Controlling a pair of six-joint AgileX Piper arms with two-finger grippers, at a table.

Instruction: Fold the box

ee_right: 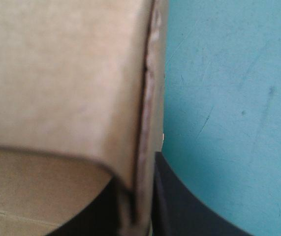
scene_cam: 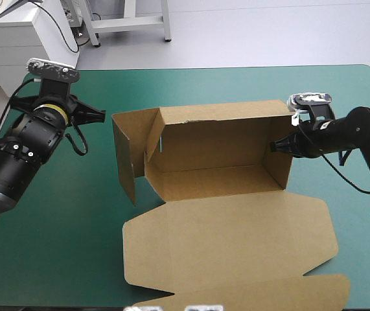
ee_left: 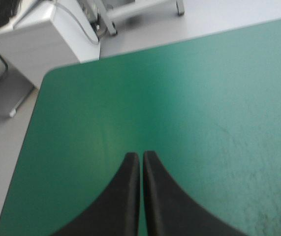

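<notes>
Lid (scene_cam: pixel 230 240) flat nearest me, box (scene_cam: pixel 217 139) on the bench (scene_cam: pixel 61 214), centre. My right hand (scene_cam: pixel 279 146) pinches its right end wall (scene_cam: pixel 278 173). I'd hold that upright while my closed, empty left hand (scene_cam: pixel 102 117) tucks the left flap (scene_cam: pixel 125 162).

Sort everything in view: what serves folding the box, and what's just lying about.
Job: box, walls raised, lid flat; right gripper, shut on the box's end wall; left gripper, shut, apart from the box.
Lying about: nothing on the bench.
</notes>
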